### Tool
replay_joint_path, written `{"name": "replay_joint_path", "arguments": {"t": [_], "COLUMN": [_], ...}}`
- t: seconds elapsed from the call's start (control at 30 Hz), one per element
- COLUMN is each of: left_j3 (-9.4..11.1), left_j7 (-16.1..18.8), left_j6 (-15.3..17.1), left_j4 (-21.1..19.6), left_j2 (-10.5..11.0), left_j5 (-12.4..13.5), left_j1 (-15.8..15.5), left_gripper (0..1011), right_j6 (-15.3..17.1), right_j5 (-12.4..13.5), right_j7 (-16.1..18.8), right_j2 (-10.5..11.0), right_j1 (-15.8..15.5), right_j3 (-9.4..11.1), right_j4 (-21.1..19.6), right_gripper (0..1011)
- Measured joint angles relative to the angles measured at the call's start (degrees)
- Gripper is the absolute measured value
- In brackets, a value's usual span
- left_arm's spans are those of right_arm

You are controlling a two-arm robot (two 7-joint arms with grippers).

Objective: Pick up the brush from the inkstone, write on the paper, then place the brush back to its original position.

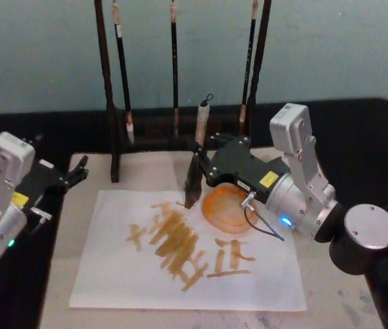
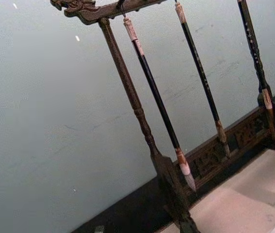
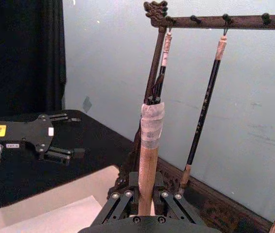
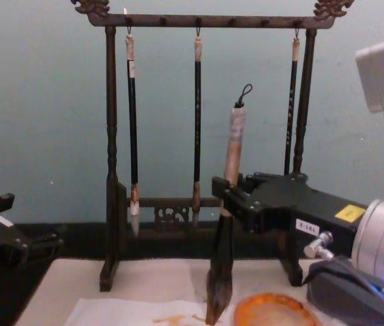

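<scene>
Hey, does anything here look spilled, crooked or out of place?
Nothing stands out. The right tool holds the thick tan-handled brush upright, tip at the white paper sheet beside the round orange dish, which sits flat with no spill. Three thin black brushes hang straight. The left tool rests at the table's left.

The brush [image 4: 231, 159] at mid-frame runs pale tan, then black, to a grey-brown tip. At lower centre the inkstone [image 1: 227, 211] is orange; the paper [image 1: 112, 274] is white — streaked with orange-yellow strokes. Across the top, a blue-grey wall [image 1: 43, 55] and a dark brown rack [image 4: 110, 136].
</scene>
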Motion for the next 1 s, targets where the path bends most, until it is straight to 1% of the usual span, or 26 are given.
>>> {"name": "replay_joint_path", "arguments": {"t": [0.33, 0.73, 1.0], "left_j3": [0.00, 0.00, 0.00], "left_j7": [0.00, 0.00, 0.00], "left_j6": [0.00, 0.00, 0.00], "left_j4": [0.00, 0.00, 0.00], "left_j2": [0.00, 0.00, 0.00], "left_j5": [0.00, 0.00, 0.00], "left_j1": [0.00, 0.00, 0.00], "left_gripper": [1009, 1010, 1010], "right_j6": [0.62, 1.70, 2.01], "right_j5": [-0.23, -0.15, 0.01], "right_j7": [0.35, 1.25, 1.52], "right_j2": [0.39, 2.02, 2.77], "right_j1": [-1.00, -3.00, -3.89], "right_j3": [0.21, 0.15, -0.10], "right_j4": [-1.53, -5.00, -6.59], "right_gripper": [169, 169, 169]}}
